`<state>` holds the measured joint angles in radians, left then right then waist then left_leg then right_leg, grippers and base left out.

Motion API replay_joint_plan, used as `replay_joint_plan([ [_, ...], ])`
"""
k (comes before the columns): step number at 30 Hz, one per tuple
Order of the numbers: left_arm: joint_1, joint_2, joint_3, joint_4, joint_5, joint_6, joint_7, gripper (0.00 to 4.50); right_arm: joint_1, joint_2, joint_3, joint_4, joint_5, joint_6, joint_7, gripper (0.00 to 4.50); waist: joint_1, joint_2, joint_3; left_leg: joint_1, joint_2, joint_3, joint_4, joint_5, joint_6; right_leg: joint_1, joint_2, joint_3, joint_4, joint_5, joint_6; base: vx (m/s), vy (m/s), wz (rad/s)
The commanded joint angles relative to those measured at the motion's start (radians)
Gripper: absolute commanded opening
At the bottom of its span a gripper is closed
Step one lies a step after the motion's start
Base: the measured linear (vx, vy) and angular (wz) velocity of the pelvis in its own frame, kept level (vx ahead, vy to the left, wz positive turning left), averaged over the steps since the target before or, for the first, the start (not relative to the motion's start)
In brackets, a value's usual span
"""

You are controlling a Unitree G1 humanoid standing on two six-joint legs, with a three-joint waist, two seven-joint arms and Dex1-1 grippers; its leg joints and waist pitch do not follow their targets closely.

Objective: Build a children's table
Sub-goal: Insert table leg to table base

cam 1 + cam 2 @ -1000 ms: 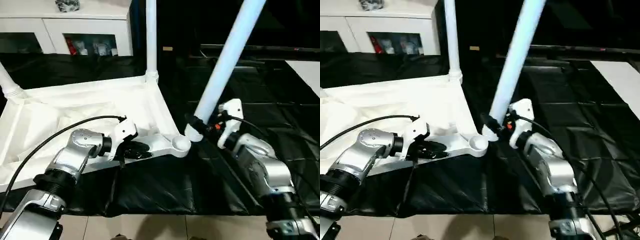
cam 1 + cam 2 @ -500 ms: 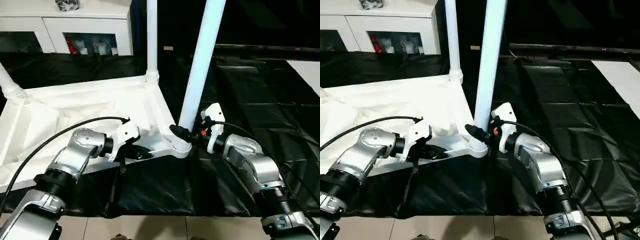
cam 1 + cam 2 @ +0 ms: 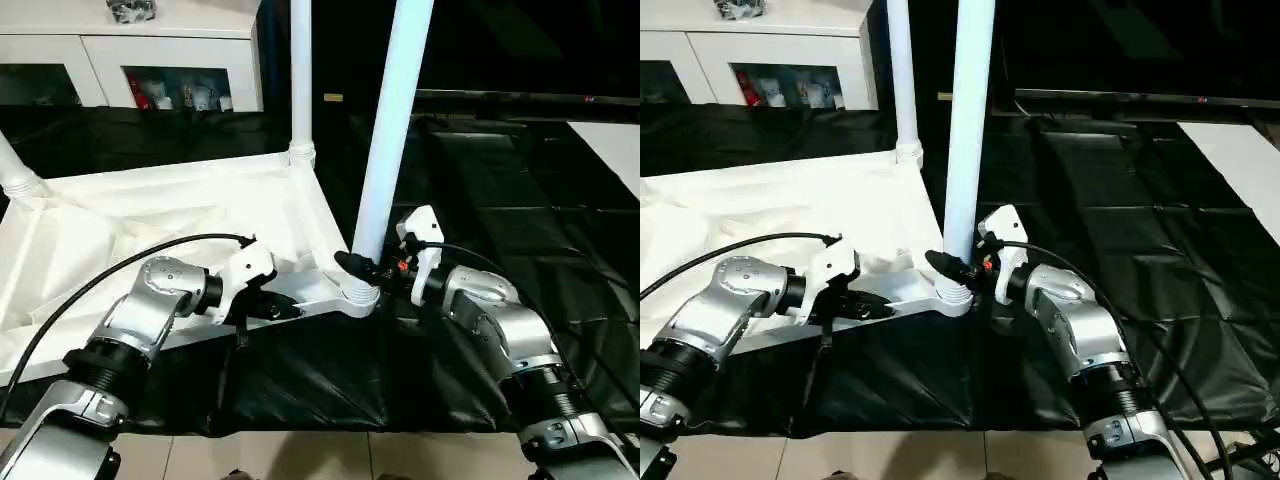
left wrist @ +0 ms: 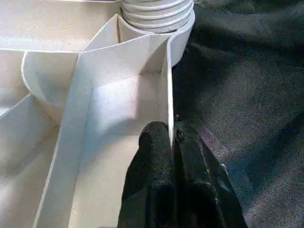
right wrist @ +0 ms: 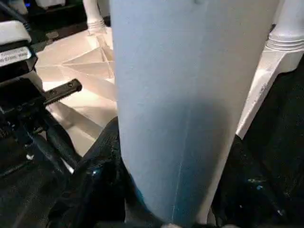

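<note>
The white plastic rectangular table top (image 3: 180, 225) lies ribbed side up on the black-covered desk (image 3: 520, 210). 2 white tubular legs stand socketed behind. The right hand (image 3: 372, 272), clamped on a 3rd leg (image 3: 390, 130), holds it upright in the near corner socket (image 3: 358, 297); the left hand (image 4: 173, 156) pinches the top's rim. By my judgement, seating it and 1 more leg remain.

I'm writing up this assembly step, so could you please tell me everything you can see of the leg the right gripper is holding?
The leg is a long, smooth white tube, plastic by its look, standing almost upright. Its ribbed lower end sits in the near corner socket of the upturned white top. The right gripper clasps it just above the socket, one black finger on each side. Its upper end runs past the picture's edge.
</note>
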<state>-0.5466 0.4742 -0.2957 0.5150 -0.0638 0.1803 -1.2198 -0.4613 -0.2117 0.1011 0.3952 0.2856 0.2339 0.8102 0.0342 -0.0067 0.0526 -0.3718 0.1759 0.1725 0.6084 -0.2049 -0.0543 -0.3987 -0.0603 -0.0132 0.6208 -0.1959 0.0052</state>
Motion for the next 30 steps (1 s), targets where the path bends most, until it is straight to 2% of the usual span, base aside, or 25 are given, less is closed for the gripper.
replay_joint_plan([
  [1,0.013,-0.003,-0.008,-0.009,-0.009,0.011,-0.020,0.00,0.048,0.003,-0.055,0.022,0.027,-0.033,-0.016,1.89,0.004,-0.005,-0.057,0.014,0.048,-0.009,-0.084,-0.185,0.006,0.037,-0.075,0.036,-0.076,-0.198,-0.245,0.000,0.000,0.00],
  [5,0.010,-0.008,-0.004,0.001,-0.003,0.004,-0.007,0.00,0.090,0.010,-0.089,0.018,0.051,-0.074,-0.013,1.89,0.006,-0.006,-0.059,0.013,0.048,-0.009,-0.084,-0.158,0.019,0.039,-0.073,0.034,-0.073,-0.159,-0.251,0.000,0.000,0.00],
  [9,0.007,-0.009,-0.001,0.006,0.003,0.000,0.004,0.00,0.119,0.013,-0.085,0.021,0.041,-0.128,-0.008,1.89,0.010,-0.005,-0.060,0.014,0.049,-0.006,-0.083,-0.148,0.027,0.039,-0.075,0.034,-0.074,-0.151,-0.254,0.000,0.000,0.00],
  [12,0.002,-0.011,0.003,0.013,0.007,-0.004,0.016,0.00,0.156,0.018,-0.063,0.015,0.011,-0.188,-0.010,1.89,0.011,-0.006,-0.060,0.014,0.049,-0.007,-0.084,-0.147,0.029,0.040,-0.074,0.033,-0.073,-0.149,-0.254,0.000,0.000,0.00],
  [16,0.001,-0.010,0.003,0.016,0.010,-0.007,0.016,0.00,0.166,0.017,-0.032,-0.007,-0.025,-0.214,-0.021,1.89,0.012,-0.005,-0.056,0.014,0.048,-0.008,-0.088,-0.172,0.020,0.038,-0.072,0.034,-0.078,-0.197,-0.238,0.000,0.000,0.00],
  [18,-0.001,-0.009,0.001,0.017,0.012,-0.010,0.012,0.00,0.153,0.011,0.009,-0.022,-0.055,-0.200,-0.016,1.89,0.012,-0.002,-0.056,0.015,0.048,-0.009,-0.089,-0.182,0.014,0.037,-0.073,0.034,-0.079,-0.213,-0.233,0.000,0.000,0.00],
  [20,-0.003,-0.008,-0.002,0.018,0.015,-0.014,0.006,0.00,0.126,0.006,0.038,-0.008,-0.073,-0.189,-0.006,1.89,0.009,-0.004,-0.055,0.015,0.048,-0.010,-0.090,-0.187,0.012,0.037,-0.071,0.033,-0.079,-0.217,-0.234,0.000,0.000,0.00],
  [25,-0.006,-0.003,-0.003,0.016,0.013,-0.012,-0.006,0.00,0.074,0.007,0.061,0.051,-0.078,-0.157,0.025,1.89,0.005,-0.005,-0.054,0.015,0.048,-0.011,-0.090,-0.207,0.010,0.036,-0.074,0.035,-0.082,-0.248,-0.234,0.000,0.000,0.00],
  [30,-0.005,0.003,-0.004,0.010,0.011,-0.015,-0.023,0.00,0.027,0.013,0.058,0.131,-0.089,-0.192,0.054,1.89,0.000,-0.005,-0.055,0.013,0.048,-0.012,-0.091,-0.219,0.005,0.036,-0.075,0.034,-0.082,-0.252,-0.239,0.000,0.000,0.00],
])
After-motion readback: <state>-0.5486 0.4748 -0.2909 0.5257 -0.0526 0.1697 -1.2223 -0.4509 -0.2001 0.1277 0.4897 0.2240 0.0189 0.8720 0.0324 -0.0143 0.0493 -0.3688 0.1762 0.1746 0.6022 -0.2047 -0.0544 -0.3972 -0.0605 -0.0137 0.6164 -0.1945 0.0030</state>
